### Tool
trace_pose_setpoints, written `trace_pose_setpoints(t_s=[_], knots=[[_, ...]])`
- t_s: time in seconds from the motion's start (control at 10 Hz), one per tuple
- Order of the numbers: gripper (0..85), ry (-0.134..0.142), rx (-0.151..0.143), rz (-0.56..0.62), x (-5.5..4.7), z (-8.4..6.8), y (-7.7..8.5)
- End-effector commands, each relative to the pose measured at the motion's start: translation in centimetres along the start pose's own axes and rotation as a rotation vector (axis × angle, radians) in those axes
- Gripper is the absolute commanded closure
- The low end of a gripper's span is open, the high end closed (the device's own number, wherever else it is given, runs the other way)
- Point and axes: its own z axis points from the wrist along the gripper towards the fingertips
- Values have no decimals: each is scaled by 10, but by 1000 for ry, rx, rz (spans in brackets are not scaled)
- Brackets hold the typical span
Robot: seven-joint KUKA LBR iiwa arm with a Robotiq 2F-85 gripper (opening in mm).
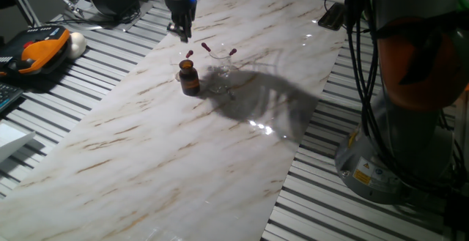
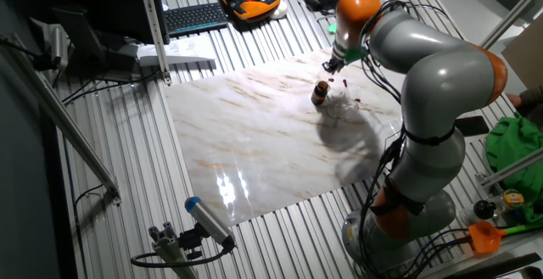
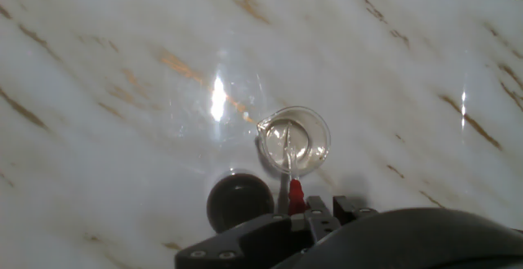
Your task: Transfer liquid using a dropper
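A small clear glass beaker (image 1: 220, 69) stands on the marble board beside a brown bottle (image 1: 189, 78). Three droppers show as red bulbs: one (image 1: 189, 53) just above the bottle, two (image 1: 206, 47) (image 1: 233, 51) leaning out of the glass. My gripper (image 1: 181, 31) hangs above and behind the bottle, apart from all the bulbs. In the hand view the beaker (image 3: 315, 134) lies straight ahead with one dropper (image 3: 295, 192) standing in it, bulb toward the fingertips (image 3: 320, 215). The bottle's dark top (image 3: 239, 204) is to its left. The jaws look close together and hold nothing.
The marble board (image 1: 146, 146) lies on a slatted metal table. An orange and black handset (image 1: 37, 54) and a keyboard (image 2: 195, 14) lie off the board. The robot's base (image 1: 410, 124) stands at the board's right side, with cables hanging.
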Motion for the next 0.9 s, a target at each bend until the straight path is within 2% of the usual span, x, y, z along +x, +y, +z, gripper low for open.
trace_pose_setpoints(t_s=[0.0, 0.2, 0.3, 0.4, 0.5, 0.6, 0.8], knots=[[850, 16, -14, 6, 2, -6, -1], [850, 33, -55, 25, 6, -17, -4], [850, 62, -64, 27, 8, -18, -5], [850, 77, -105, 45, 11, -15, -6], [850, 79, -110, 67, 14, -10, -6], [850, 79, -128, 84, 16, -5, -6], [850, 77, -139, 105, 15, 1, -5]])
